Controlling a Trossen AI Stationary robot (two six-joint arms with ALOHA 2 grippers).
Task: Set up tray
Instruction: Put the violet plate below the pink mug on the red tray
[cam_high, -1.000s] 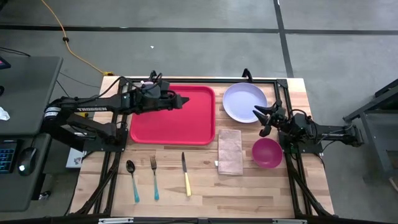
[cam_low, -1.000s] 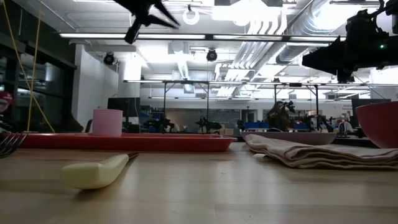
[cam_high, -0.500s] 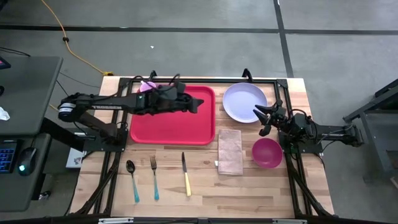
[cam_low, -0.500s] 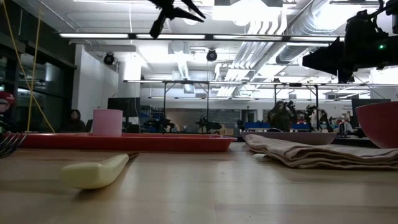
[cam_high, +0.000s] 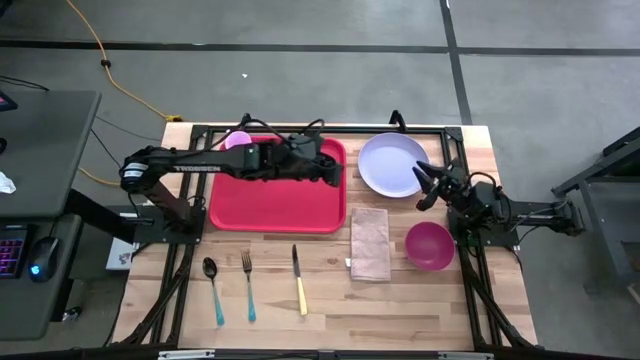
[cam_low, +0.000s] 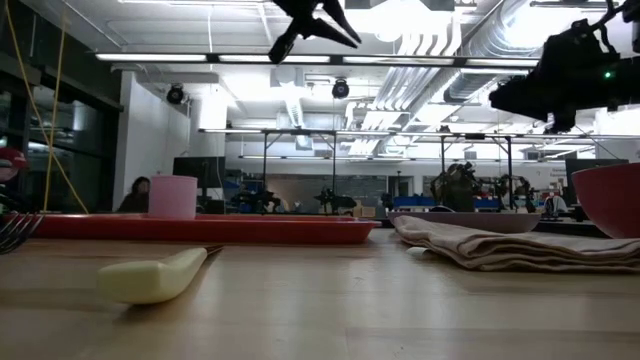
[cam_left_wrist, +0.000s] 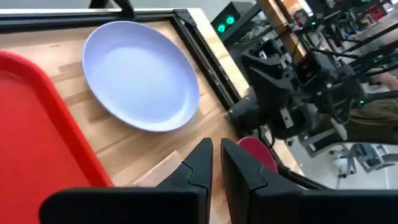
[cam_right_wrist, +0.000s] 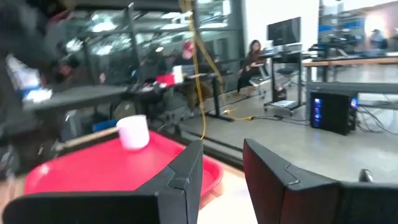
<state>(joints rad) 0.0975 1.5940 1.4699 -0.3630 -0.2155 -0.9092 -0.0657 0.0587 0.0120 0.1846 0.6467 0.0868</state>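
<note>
Dark left gripper (cam_high: 332, 168) hangs in the air over the right edge of the tray (cam_high: 270, 200), fingers (cam_left_wrist: 202, 163) nearly together with only a thin slit between them, holding nothing. Clock directions below are read on the high view. At about 3 o'clock from it, just off the tray, lies the lavender plate (cam_high: 393, 164). At roughly 9 o'clock, on the tray's far left corner, stands a pink cup (cam_high: 236, 140). The red tray sits flat on the wooden table (cam_high: 330, 310), left of centre. Right gripper (cam_high: 426, 180) is raised at the plate's 4 o'clock rim, fingers (cam_right_wrist: 271, 180) spread apart and empty. At its 6 o'clock sits a magenta bowl (cam_high: 430, 245), and at the bowl's 9 o'clock a folded beige napkin (cam_high: 370, 243). Along the near side, at the tray's 6 o'clock, lie a spoon (cam_high: 213, 288), a fork (cam_high: 248, 284) and a yellow-handled knife (cam_high: 299, 281), side by side and apart.
</note>
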